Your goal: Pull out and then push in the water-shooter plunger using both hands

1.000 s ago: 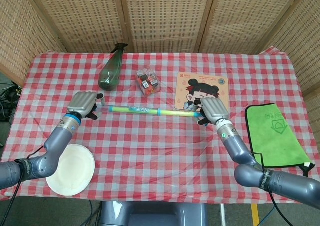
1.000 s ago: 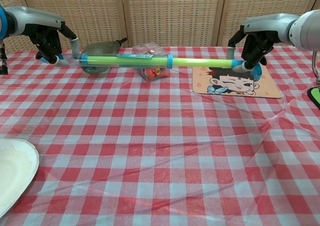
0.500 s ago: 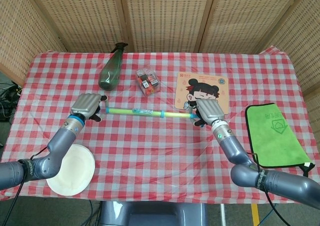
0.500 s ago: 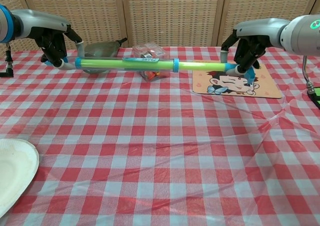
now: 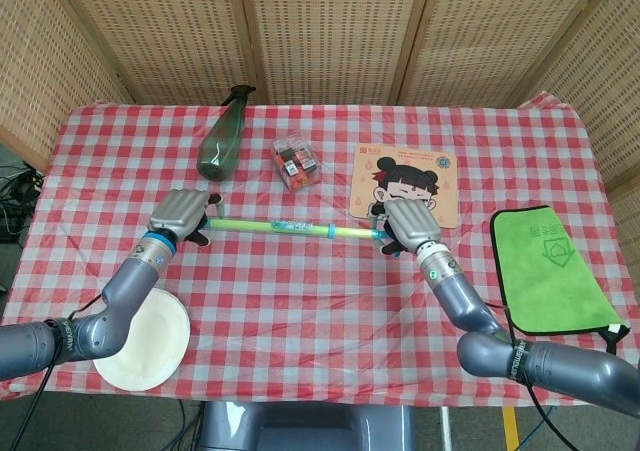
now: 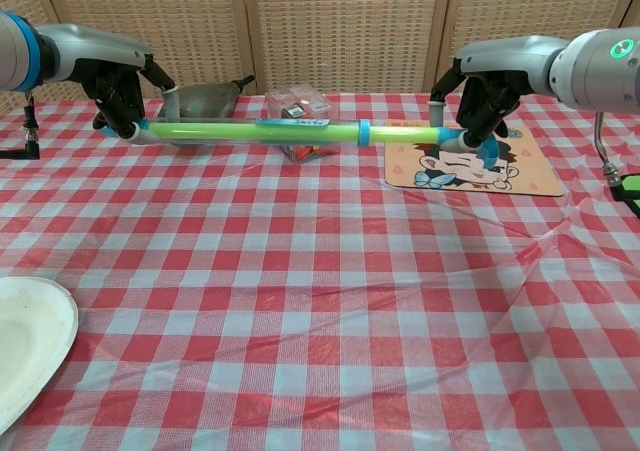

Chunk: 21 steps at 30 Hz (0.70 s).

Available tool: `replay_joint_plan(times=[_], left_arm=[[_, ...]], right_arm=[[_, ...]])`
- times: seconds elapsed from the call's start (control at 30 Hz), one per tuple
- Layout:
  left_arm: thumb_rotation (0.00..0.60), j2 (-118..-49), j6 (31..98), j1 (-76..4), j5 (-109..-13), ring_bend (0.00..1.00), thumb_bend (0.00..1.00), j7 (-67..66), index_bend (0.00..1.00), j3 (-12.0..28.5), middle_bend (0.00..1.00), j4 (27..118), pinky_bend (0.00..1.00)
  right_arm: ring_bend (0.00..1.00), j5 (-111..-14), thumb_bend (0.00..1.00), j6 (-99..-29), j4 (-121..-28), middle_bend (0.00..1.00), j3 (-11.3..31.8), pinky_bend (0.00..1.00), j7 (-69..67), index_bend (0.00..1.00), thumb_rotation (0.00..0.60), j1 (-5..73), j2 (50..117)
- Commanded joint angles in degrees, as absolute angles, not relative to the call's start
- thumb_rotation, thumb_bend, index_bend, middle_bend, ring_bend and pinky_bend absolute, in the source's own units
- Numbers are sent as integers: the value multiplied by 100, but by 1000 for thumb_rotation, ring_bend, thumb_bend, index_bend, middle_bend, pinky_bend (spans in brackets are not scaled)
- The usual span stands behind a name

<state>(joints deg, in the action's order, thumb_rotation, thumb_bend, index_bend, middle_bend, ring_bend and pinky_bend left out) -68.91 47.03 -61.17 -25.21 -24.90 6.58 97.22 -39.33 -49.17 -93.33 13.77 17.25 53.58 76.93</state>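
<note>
The water shooter (image 5: 285,230) (image 6: 262,131) is a long green tube with blue rings, held level above the checked table. My left hand (image 5: 178,216) (image 6: 122,86) grips its barrel end on the left. My right hand (image 5: 405,227) (image 6: 478,106) grips the plunger end on the right. A short length of thinner green plunger rod (image 6: 400,133) shows between the blue collar (image 6: 365,133) and my right hand. Both hands' fingers are wrapped round the toy.
A dark green bottle (image 5: 222,139) lies behind the shooter, beside a clear box (image 5: 297,161) of small items. A cartoon mat (image 5: 405,182) sits under my right hand. A green cloth (image 5: 548,268) lies at the right, a white plate (image 5: 145,337) at the front left.
Both hands have moved toward each other. The plunger rod has slid into the barrel, so the exposed rod is much shorter and the whole shooter looks shorter.
</note>
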Motion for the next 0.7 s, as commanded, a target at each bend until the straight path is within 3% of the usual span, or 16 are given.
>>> replay_joint_plan(times=[0.03, 0.7], left_arm=[[600, -6907, 4707, -6132, -2517, 741, 479, -2488, 586, 664, 849, 9725, 635], [600, -7077, 4732, -6287, -2441, 741, 479, -2535, 585, 667, 835, 9737, 635]], right_arm=[[998, -3936, 548, -4921, -9343, 1000, 1370, 701, 1729, 861, 600, 5365, 7703], [998, -3985, 548, -4919, -9343, 1000, 1343, 701, 1711, 862, 600, 5424, 7766]])
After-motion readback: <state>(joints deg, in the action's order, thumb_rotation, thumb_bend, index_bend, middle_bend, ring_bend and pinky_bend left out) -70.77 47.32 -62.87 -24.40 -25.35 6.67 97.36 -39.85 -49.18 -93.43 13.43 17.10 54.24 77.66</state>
